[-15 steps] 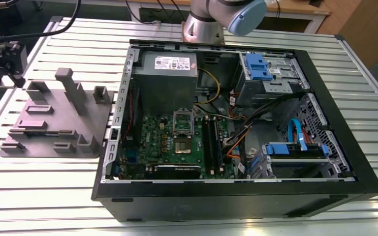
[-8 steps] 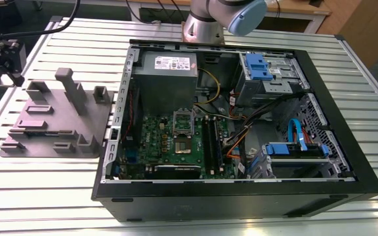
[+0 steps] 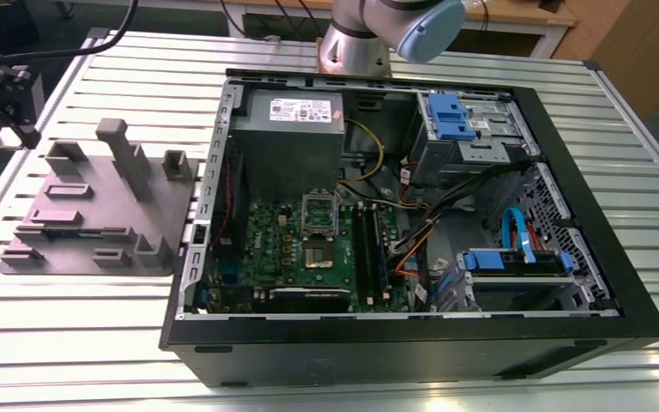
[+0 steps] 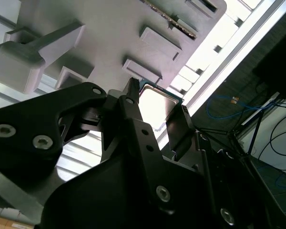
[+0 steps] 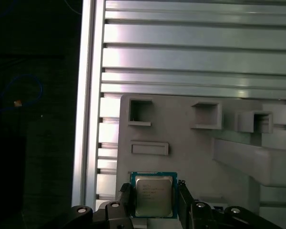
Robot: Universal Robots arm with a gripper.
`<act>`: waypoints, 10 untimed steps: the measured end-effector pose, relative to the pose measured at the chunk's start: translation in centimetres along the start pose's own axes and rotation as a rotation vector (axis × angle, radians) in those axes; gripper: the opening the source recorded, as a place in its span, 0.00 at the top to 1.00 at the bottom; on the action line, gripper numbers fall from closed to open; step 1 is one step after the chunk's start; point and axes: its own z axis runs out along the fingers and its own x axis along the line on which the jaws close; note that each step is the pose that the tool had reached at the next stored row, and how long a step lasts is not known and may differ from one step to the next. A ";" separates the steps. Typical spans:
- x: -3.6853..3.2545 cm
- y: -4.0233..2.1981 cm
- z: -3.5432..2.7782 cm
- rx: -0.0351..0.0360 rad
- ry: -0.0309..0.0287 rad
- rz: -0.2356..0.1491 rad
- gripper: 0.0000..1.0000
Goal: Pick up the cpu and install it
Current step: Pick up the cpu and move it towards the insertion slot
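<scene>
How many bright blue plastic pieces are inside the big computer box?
2. One blue piece sits farther from the camera inside the computer case, toward the exterior view's right; the other blue piece is nearer, on the same side. Cables may hide more.

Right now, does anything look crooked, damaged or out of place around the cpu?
Nothing stands out. The pincer holds the cpu square by two opposite edges, above the grey fixture, with no visible tilt or damage.
</scene>
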 end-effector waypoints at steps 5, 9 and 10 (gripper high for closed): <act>0.00 0.01 -0.26 -0.0001 -0.0001 0.000 0.53; 0.01 0.03 -0.49 -0.0001 -0.0001 0.000 0.53; 0.01 0.03 -0.54 -0.0001 -0.0002 0.000 0.53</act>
